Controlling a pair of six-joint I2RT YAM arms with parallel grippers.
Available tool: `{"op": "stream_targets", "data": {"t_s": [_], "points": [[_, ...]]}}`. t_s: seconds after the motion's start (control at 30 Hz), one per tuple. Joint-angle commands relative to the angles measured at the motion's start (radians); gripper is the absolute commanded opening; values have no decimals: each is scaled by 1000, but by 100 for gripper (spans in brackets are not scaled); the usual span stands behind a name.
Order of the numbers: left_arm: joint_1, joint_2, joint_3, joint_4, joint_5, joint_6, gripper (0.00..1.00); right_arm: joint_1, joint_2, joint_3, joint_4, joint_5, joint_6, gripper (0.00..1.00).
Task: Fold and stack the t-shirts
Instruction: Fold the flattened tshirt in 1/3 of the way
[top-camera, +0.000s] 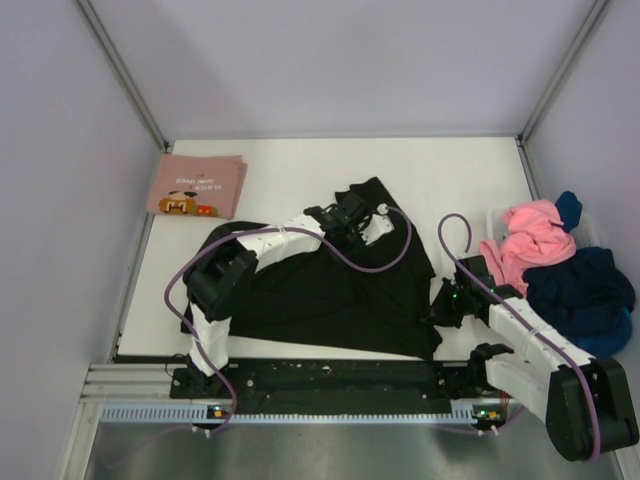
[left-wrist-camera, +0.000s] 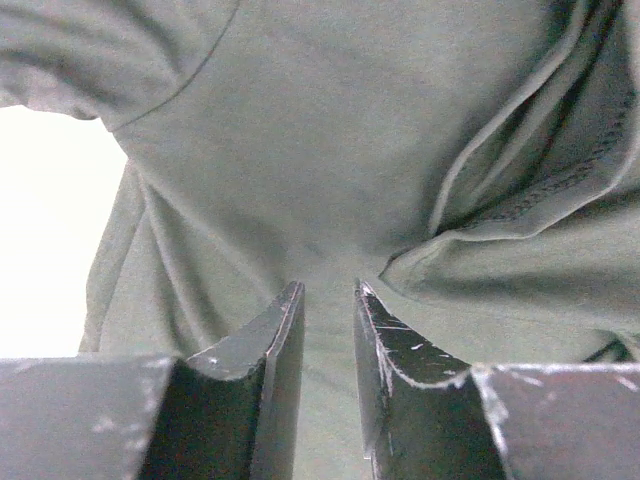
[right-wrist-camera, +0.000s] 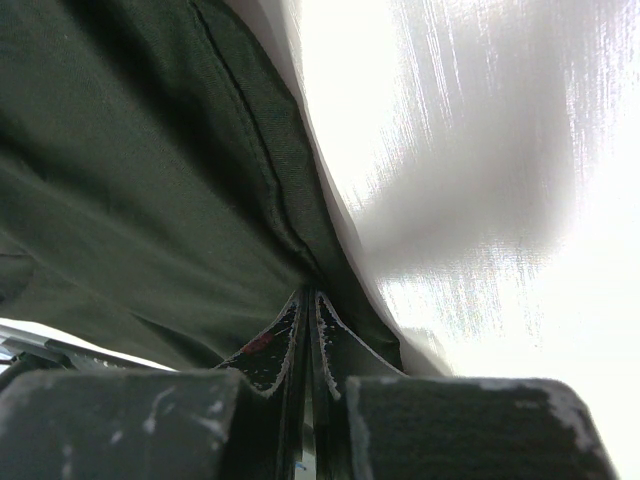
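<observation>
Now black tee (top-camera: 340, 290) lies mid-tabletop (top-camera: 300, 160), long axis left-right. R gripper (top-camera: 445, 303) at its near-right corner, jaws closed, pinching hem by the look. L gripper (top-camera: 352, 212) over far edge, jaws slightly apart, empty, cloth just beyond. Folded pink tee (top-camera: 197, 186) far-left: print text too small to read.

A black t-shirt (top-camera: 340, 290) covers much of the white table (top-camera: 300, 160), while a folded pink t-shirt (top-camera: 197, 186) at the far left shows a brown-and-orange cartoon print under dark lettering. At the right edge, a crumpled pink t-shirt (top-camera: 530, 240) tops a navy t-shirt (top-camera: 580, 285) and a brighter blue t-shirt (top-camera: 568, 208). The left arm (top-camera: 270, 240) and right arm (top-camera: 520, 325) are white and black, trailing purple cables (top-camera: 400, 255).
</observation>
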Motion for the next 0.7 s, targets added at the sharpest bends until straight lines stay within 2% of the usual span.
{"op": "stream_targets", "data": {"t_s": [0.0, 0.1, 0.2, 0.3, 0.5, 0.57, 0.67], "points": [[7, -96, -6, 55, -79, 19, 32, -11, 17, 11, -23, 35, -21, 0], [2, -115, 18, 61, -92, 45, 34, -9, 16, 11, -23, 33, -24, 0], [-36, -110, 43, 17, -32, 89, 32, -11, 11, 11, -21, 35, -24, 0], [-110, -110, 20, -14, 127, 192, 17, -9, 9, 11, -21, 36, -23, 0], [-190, -67, 13, -15, 307, 333, 15, -9, 11, 12, -21, 36, -21, 0], [-190, -15, 61, -38, 327, 346, 15, -9, 8, 12, -21, 36, -21, 0], [-188, 69, 145, -67, 272, 359, 14, -9, 5, 9, -23, 36, -21, 0]]}}
